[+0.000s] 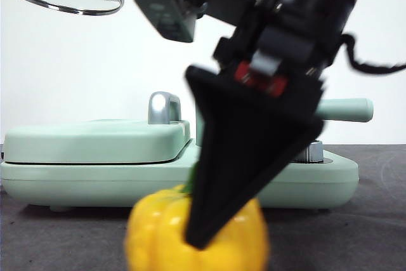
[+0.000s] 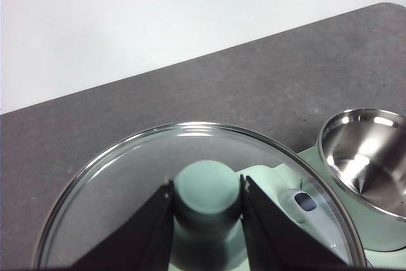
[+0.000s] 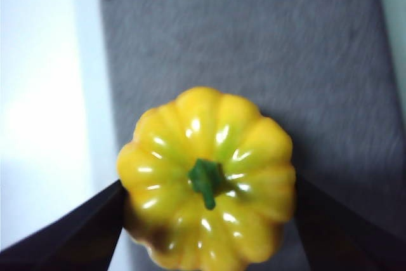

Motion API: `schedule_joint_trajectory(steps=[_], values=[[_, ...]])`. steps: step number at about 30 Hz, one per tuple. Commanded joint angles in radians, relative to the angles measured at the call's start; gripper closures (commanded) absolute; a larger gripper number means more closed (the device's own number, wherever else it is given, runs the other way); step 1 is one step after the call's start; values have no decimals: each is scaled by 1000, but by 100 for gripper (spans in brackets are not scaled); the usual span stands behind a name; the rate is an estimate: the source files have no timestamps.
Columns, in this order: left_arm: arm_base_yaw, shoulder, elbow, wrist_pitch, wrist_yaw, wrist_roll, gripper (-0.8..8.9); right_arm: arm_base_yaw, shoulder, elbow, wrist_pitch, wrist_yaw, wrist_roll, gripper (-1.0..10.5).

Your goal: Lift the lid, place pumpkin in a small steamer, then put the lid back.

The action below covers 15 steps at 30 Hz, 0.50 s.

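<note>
The dark grey desk (image 1: 374, 233) carries a wide mint-green appliance base (image 1: 95, 176) at the back, with a flat mint-green cover (image 1: 95, 141) shut over its left part and pale wall behind. The right arm comes down steeply from the top of the front view, big and dark, and its right gripper (image 3: 206, 220) reaches the desk near the front edge. Its fingers (image 1: 241, 157) stand spread on either side of the pumpkin (image 3: 206, 176), just beside its flanks; whether they press it I cannot tell. The pumpkin sits on the desk in front of the base, green stem up. The small steamer (image 2: 368, 169) stands open at the base's right part, its bare steel inside showing, its long handle (image 1: 346, 110) pointing right. The left gripper (image 2: 207, 220) is held high, out of the front view, fingers (image 2: 143, 233) closed on the mint knob of the lid (image 2: 114, 182), which hangs level in the air above and beside the steamer.
</note>
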Motion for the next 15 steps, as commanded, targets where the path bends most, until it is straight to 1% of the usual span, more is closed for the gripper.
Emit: schedule_joint_trajectory(steps=[1, 5, 8, 12, 15], values=[[-1, 2, 16, 28, 3, 3, 797, 9, -25, 46, -98, 4, 54, 653], [-1, 2, 16, 27, 3, 2, 797, 3, -74, 104, -238, 34, 115, 653], [-1, 2, 16, 24, 3, 3, 797, -4, -109, 165, -352, 93, 172, 653], [-1, 2, 16, 19, 3, 3, 798, -37, -123, 282, -543, 154, 208, 653], [-1, 2, 16, 19, 4, 3, 798, -79, -123, 373, -655, 169, 217, 653]])
